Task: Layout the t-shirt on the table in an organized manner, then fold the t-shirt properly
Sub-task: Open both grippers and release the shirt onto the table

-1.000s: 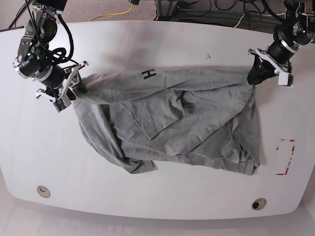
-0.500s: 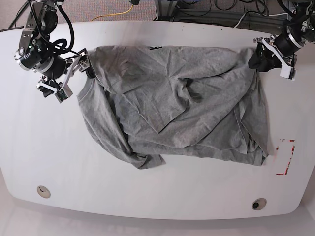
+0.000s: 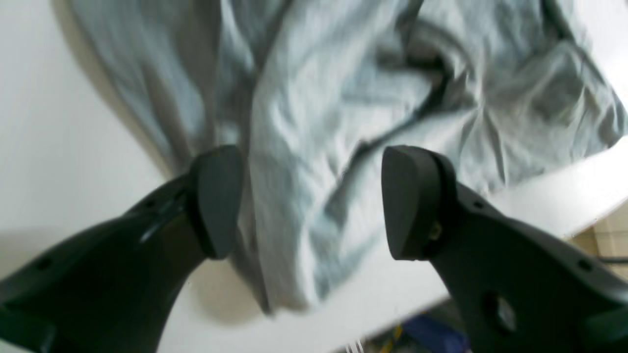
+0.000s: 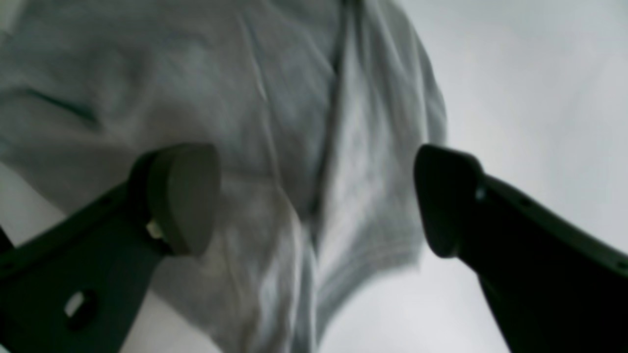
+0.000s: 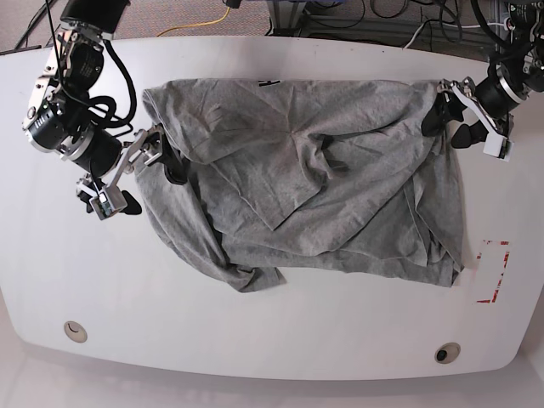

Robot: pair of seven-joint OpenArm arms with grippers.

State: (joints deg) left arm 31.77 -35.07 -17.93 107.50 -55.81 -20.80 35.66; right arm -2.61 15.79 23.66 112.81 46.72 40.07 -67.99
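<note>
Since half a second ago: both sets of fingers parted and let go of the grey t-shirt [image 5: 306,183]; right gripper [image 5: 146,174] dropped lower on the counter [image 5: 280,344], away from the top corner it was pinching; left gripper [image 5: 452,121] shifted slightly down and inward at the opposite top corner. Shirt's top edge now slack and lying flat rather than stretched between two grips.

In the base view: t-shirt spread across the middle of the white counter, wrinkled, with a fold of fabric doubled over near its centre and a bunched flap at the lower edge. Only a sliver of black lettering [image 5: 269,82] showing at the top hem. Lower right corner of the cloth just beside the red outline mark [image 5: 494,272], not covering it. Two round holes [image 5: 75,331] near the front edge, well apart from the shirt.

In the left wrist view: left gripper [image 3: 314,201] with fingers [image 3: 216,201] spread wide, fabric of the t-shirt [image 3: 343,98] lying loose between and beyond them, none pinched. In the right wrist view: right gripper [image 4: 314,201] likewise wide open, fingers [image 4: 184,196] apart over the t-shirt [image 4: 206,88], cloth edge blurred, nothing held.
</note>
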